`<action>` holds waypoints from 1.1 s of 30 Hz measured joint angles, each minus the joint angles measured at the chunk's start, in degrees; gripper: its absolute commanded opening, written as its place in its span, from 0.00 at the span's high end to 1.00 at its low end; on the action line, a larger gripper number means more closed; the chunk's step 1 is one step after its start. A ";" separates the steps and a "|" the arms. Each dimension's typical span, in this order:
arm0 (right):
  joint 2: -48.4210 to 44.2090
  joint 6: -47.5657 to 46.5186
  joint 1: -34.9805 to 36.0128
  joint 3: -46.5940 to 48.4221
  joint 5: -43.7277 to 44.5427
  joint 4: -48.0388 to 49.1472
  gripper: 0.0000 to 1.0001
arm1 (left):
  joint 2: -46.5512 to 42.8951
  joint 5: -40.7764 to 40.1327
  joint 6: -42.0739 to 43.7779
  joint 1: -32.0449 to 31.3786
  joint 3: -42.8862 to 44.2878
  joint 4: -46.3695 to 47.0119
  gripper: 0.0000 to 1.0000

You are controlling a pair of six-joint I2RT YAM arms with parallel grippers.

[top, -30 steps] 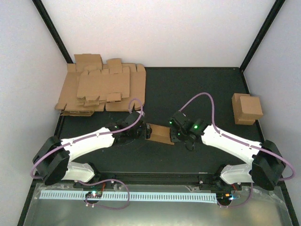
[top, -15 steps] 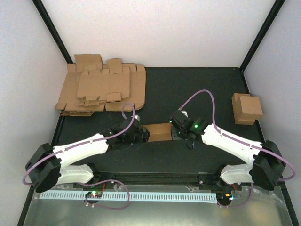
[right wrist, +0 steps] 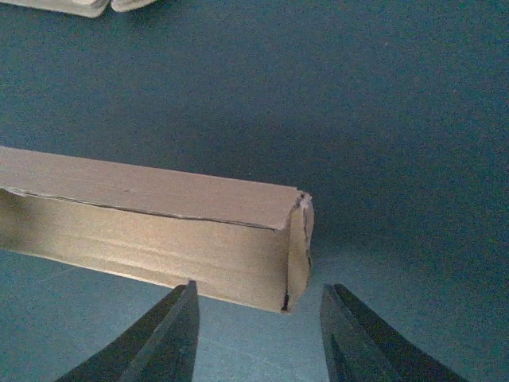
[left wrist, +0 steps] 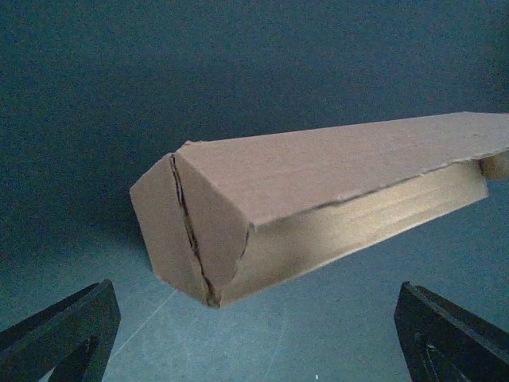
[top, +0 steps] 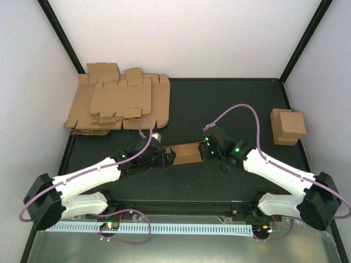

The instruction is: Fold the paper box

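Note:
The paper box [top: 186, 154], an open brown cardboard box, lies on the dark table between my two grippers. My left gripper [top: 167, 156] faces its left end with the jaws wide open. In the left wrist view the box [left wrist: 318, 199] sits ahead of that gripper [left wrist: 254, 298], its end flaps closed, and neither finger touches it. My right gripper [top: 205, 152] faces the right end. In the right wrist view the box [right wrist: 143, 231] lies just beyond this gripper [right wrist: 259, 290], whose jaws are open with a gap on each side of the box's corner.
A pile of flat brown cardboard blanks [top: 118, 104] lies at the back left, and its edge shows in the right wrist view [right wrist: 56, 4]. A folded cardboard box [top: 288, 126] stands by the right wall. Black frame posts rise at the back corners.
Both grippers have opened and let go of the box, the left one much wider. The box, tilted a second ago, now lies level on the table. The right gripper has drawn back slightly.

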 measured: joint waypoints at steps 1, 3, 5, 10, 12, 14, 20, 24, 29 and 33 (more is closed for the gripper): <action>-0.57 -0.22 -0.13 -0.22 -0.15 0.20 0.53 | -0.98 -0.15 0.61 0.00 0.20 -1.11 0.01; -1.57 -1.01 -0.46 -0.42 -0.48 0.52 0.53 | -2.56 -0.39 1.92 0.00 0.94 -3.26 0.01; -2.10 -1.73 -0.96 -0.44 -0.87 0.72 0.54 | -3.58 -0.68 3.32 0.00 2.14 -5.64 0.02; -2.34 -3.23 -2.71 -1.09 -1.51 1.29 0.59 | -4.24 -1.57 7.10 0.00 5.46 -9.75 0.11; -2.27 -3.72 -3.21 -1.53 -2.08 1.53 0.59 | -4.24 -1.90 9.01 0.00 6.58 -10.78 0.18; -1.99 -4.13 -3.41 -1.75 -2.45 1.66 0.60 | -4.22 -1.97 10.49 0.00 7.43 -11.74 0.23; -1.05 -4.98 -3.48 -2.08 -2.95 3.04 0.63 | -2.78 -2.34 13.00 0.00 10.27 -14.56 0.32; 0.13 -5.05 -3.48 -2.05 -2.58 3.45 0.65 | -0.24 -3.19 12.92 0.00 11.23 -15.50 0.37; 2.67 -5.03 -3.48 -2.05 -0.92 3.10 0.69 | 0.42 -4.55 11.96 0.02 11.23 -15.96 0.44; 3.04 -5.03 -3.48 -2.03 -0.46 3.13 0.74 | 0.44 -4.98 11.47 0.02 11.21 -15.61 0.44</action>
